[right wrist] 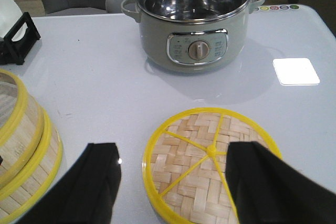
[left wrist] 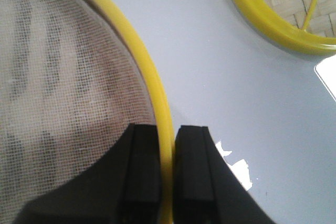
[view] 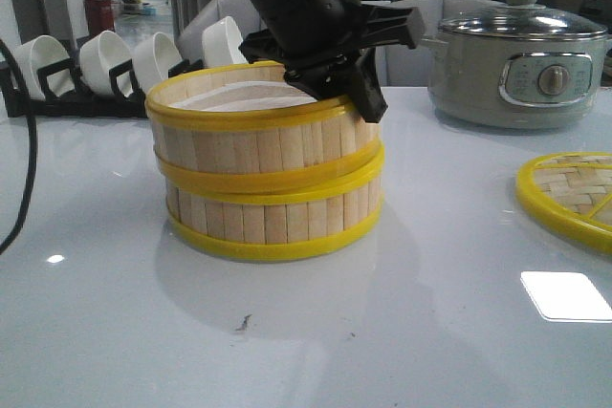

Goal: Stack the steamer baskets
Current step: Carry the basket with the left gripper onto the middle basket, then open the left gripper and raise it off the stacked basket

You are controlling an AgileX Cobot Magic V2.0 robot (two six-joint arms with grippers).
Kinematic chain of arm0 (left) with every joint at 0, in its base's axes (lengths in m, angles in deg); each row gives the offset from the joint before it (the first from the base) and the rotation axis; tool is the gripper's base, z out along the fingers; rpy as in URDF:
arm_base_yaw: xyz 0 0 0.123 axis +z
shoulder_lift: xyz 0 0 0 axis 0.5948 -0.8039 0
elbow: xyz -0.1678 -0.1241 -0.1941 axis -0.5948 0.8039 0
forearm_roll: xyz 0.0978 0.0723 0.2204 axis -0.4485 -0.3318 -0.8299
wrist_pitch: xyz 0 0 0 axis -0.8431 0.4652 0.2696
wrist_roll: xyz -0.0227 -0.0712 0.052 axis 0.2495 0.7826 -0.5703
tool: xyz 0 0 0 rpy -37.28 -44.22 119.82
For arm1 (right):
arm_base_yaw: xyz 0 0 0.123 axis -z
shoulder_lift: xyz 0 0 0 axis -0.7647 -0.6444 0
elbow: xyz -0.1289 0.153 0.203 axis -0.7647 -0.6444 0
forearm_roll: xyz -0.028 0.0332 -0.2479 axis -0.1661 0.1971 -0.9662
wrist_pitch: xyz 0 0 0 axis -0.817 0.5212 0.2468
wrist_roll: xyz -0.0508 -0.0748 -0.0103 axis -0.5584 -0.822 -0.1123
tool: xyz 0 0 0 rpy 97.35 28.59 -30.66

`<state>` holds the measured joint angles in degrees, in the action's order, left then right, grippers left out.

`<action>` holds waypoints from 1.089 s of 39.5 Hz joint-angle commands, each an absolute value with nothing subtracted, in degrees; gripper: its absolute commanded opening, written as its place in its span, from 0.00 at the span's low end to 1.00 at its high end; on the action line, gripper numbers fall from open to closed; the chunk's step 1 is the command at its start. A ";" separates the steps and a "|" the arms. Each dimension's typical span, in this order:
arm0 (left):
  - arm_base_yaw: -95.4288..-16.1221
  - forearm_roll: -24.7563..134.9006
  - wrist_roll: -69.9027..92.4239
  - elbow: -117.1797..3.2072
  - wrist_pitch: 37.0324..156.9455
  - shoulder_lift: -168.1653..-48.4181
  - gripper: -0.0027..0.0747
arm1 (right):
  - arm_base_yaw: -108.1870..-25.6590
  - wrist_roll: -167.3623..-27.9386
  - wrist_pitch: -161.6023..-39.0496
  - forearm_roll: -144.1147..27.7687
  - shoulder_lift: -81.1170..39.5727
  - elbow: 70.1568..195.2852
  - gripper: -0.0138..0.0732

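Bamboo-slat upper steamer basket sits on lower steamer basket, centre of white table; upper one slightly askew, overhanging left. Left gripper pinches the upper basket's yellow rim at its far right side, one finger inside over the white mesh liner; arm body hides the rim's far edge. Right gripper spread wide, hovering over woven lid, near edge cut off. Electric pot far right; bowl rack far left.
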<state>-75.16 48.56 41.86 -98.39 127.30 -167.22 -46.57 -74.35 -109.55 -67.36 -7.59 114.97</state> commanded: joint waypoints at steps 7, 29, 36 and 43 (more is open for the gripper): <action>-75.64 51.89 41.51 -100.35 123.24 -164.24 0.15 | -46.50 -74.73 -104.91 -67.42 -7.36 116.98 0.78; -76.85 53.19 40.13 -100.35 122.41 -164.24 0.15 | -46.50 -74.73 -104.85 -67.42 -7.36 116.98 0.78; -76.85 51.04 40.13 -100.35 122.22 -164.24 0.17 | -46.50 -74.73 -104.85 -67.42 -7.36 116.98 0.78; -76.85 50.79 40.13 -100.35 121.91 -164.24 0.32 | -46.50 -74.73 -104.85 -67.42 -7.36 116.98 0.78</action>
<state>-76.16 48.78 40.44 -98.39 125.95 -167.52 -46.57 -74.35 -109.55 -67.36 -7.59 114.97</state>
